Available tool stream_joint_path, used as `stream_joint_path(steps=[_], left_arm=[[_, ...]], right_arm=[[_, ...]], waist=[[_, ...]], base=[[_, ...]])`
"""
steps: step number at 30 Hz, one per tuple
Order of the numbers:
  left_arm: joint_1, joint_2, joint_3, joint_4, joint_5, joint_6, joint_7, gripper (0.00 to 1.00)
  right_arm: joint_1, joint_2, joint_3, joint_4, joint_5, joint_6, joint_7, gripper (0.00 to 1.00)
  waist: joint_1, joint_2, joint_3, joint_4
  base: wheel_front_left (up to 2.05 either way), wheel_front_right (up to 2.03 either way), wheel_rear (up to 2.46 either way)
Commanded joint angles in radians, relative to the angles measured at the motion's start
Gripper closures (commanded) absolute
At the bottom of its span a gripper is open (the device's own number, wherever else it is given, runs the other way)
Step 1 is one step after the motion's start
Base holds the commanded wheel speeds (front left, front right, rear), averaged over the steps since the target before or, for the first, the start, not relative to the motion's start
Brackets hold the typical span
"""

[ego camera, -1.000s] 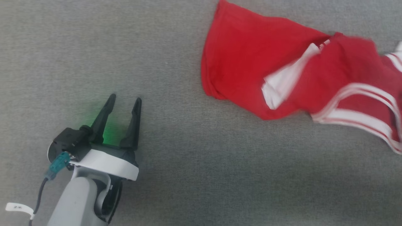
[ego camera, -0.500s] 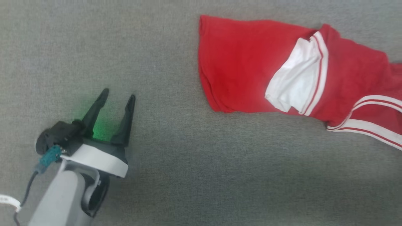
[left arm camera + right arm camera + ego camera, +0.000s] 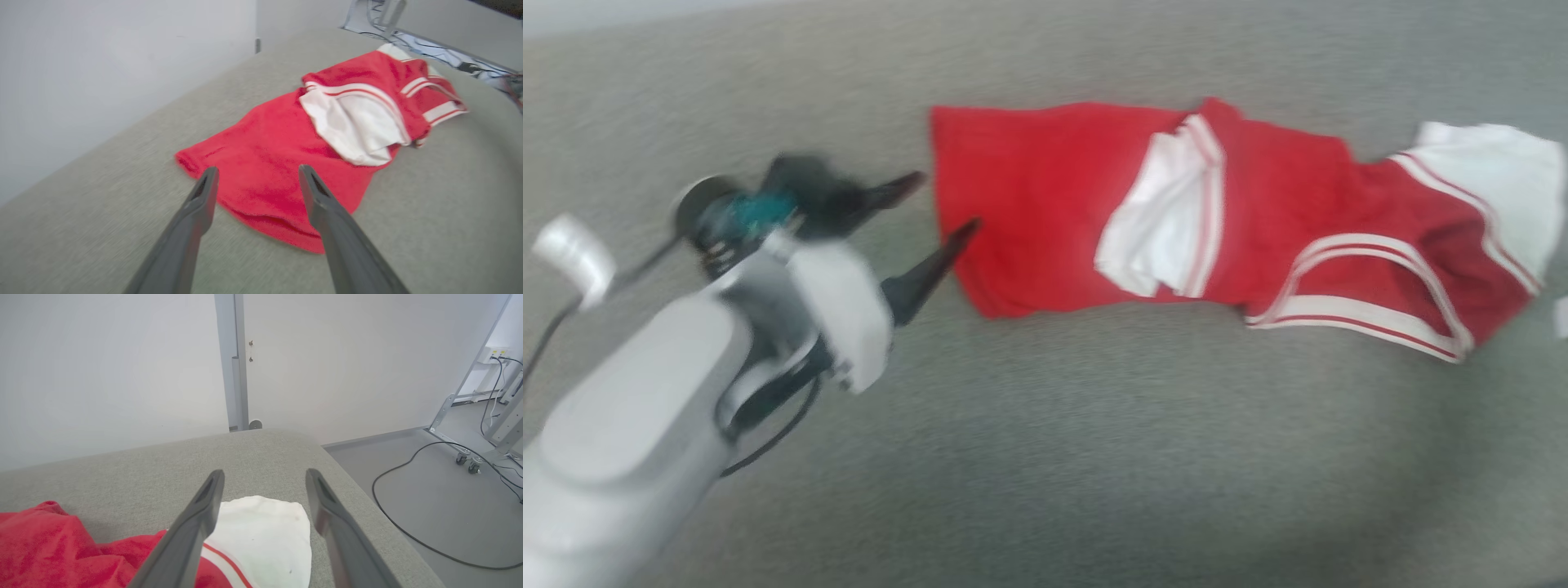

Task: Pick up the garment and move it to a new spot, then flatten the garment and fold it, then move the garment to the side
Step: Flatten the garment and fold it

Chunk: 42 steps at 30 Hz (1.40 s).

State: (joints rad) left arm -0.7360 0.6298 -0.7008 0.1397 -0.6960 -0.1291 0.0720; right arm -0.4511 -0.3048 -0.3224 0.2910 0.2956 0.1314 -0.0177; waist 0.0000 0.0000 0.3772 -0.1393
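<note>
Garment [image 3: 1045, 188] lies rumpled on the grey cushion [image 3: 1094, 457]. My left gripper [image 3: 258, 170] is wide open and empty at the red hem. My right gripper [image 3: 265, 473] is wide open and empty over the white end. One at each end, likely for flattening.

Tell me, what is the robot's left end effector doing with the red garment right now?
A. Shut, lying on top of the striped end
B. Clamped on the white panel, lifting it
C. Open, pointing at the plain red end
C: the left end effector has its two fingers spread apart and aimed at the plain red end of the garment, which lies on the grey surface.
</note>
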Motion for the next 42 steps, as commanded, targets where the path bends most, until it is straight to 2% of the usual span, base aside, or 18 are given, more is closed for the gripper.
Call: stream_joint_path(steps=[1, 3, 6, 9, 11, 19, 25, 30, 31, 32, 33, 34, 35, 38, 42], left_arm=[[-0.069, -0.005, -0.044, 0.007, -0.111, -0.002, 0.121, 0.00], [-0.120, -0.030, -0.079, 0.028, -0.244, -0.002, 0.269, 0.00], [-0.179, -0.085, -0.076, 0.105, -0.439, 0.014, 0.501, 0.00], [-0.240, -0.106, -0.093, 0.153, -0.537, 0.061, 0.697, 0.00], [-0.266, -0.116, -0.106, 0.171, -0.563, 0.080, 0.774, 0.00], [-0.316, -0.147, -0.098, 0.224, -0.608, 0.094, 0.846, 0.00], [-0.328, -0.146, -0.131, 0.269, -0.551, 0.073, 0.826, 0.00], [-0.313, -0.176, -0.113, 0.279, -0.610, 0.054, 0.845, 0.00], [-0.317, -0.178, -0.109, 0.277, -0.613, 0.049, 0.839, 0.09], [-0.323, -0.180, -0.106, 0.278, -0.612, 0.048, 0.830, 0.29], [-0.326, -0.185, -0.104, 0.280, -0.610, 0.047, 0.823, 0.58], [-0.330, -0.191, -0.102, 0.283, -0.607, 0.045, 0.812, 0.95], [-0.334, -0.199, -0.097, 0.289, -0.606, 0.047, 0.800, 1.00], [-0.338, -0.222, -0.084, 0.314, -0.608, 0.039, 0.761, 1.00], [-0.335, -0.202, -0.052, 0.318, -0.627, 0.020, 0.723, 1.00]], right_arm=[[0.009, 0.024, 0.027, -0.016, 0.015, -0.001, -0.029, 0.00], [0.013, 0.041, 0.052, -0.025, 0.024, -0.001, -0.048, 0.00], [0.019, 0.058, 0.085, -0.038, 0.031, -0.001, -0.066, 0.00], [0.026, 0.071, 0.107, -0.055, 0.031, -0.001, -0.074, 0.00], [0.028, 0.079, 0.116, -0.063, 0.032, -0.001, -0.078, 0.00], [0.024, 0.104, 0.135, -0.058, 0.031, -0.001, -0.092, 0.00], [0.012, 0.116, 0.148, -0.045, 0.024, -0.001, -0.099, 0.00], [0.006, 0.118, 0.155, -0.043, 0.021, -0.001, -0.100, 0.00], [0.005, 0.118, 0.155, -0.044, 0.021, -0.001, -0.099, 0.00], [0.003, 0.118, 0.154, -0.045, 0.020, -0.001, -0.097, 0.00], [0.002, 0.119, 0.154, -0.048, 0.017, -0.001, -0.095, 0.00], [0.002, 0.120, 0.154, -0.050, 0.013, -0.001, -0.092, 0.00], [0.003, 0.118, 0.153, -0.053, 0.009, -0.001, -0.090, 0.00], [0.010, 0.111, 0.143, -0.075, 0.001, -0.001, -0.079, 0.00], [0.028, 0.097, 0.126, -0.103, -0.010, -0.001, -0.059, 0.00]], waist=[[0.0000, 0.0000, -0.025, -0.066], [0.0000, 0.0000, -0.026, -0.093], [0.0000, 0.0000, -0.021, -0.130], [0.0000, 0.0000, -0.011, -0.162], [0.0000, 0.0000, 0.000, -0.181], [0.0000, 0.0000, 0.033, -0.225], [0.0000, 0.0000, 0.047, -0.244], [0.0000, 0.0000, 0.054, -0.247], [0.0000, 0.0000, 0.055, -0.245], [0.0000, 0.0000, 0.056, -0.243], [0.0000, 0.0000, 0.057, -0.240], [0.0000, 0.0000, 0.057, -0.236], [0.0000, 0.0000, 0.057, -0.230], [0.0000, 0.0000, 0.049, -0.192], [0.0000, 0.0000, 0.028, -0.127]], base=[[0.00, 0.00, 0.00], [0.00, 0.00, 0.00], [0.00, 0.00, 0.00], [0.00, 0.00, 0.00], [0.00, 0.00, 0.00], [0.00, 0.00, 0.00], [0.00, 0.00, 0.00], [0.00, 0.00, 0.00], [0.00, 0.00, 0.00], [0.00, 0.00, 0.00], [0.00, 0.00, 0.00], [0.00, 0.00, 0.00], [0.00, 0.00, 0.00], [0.00, 0.00, 0.00], [0.00, 0.00, 0.00]])
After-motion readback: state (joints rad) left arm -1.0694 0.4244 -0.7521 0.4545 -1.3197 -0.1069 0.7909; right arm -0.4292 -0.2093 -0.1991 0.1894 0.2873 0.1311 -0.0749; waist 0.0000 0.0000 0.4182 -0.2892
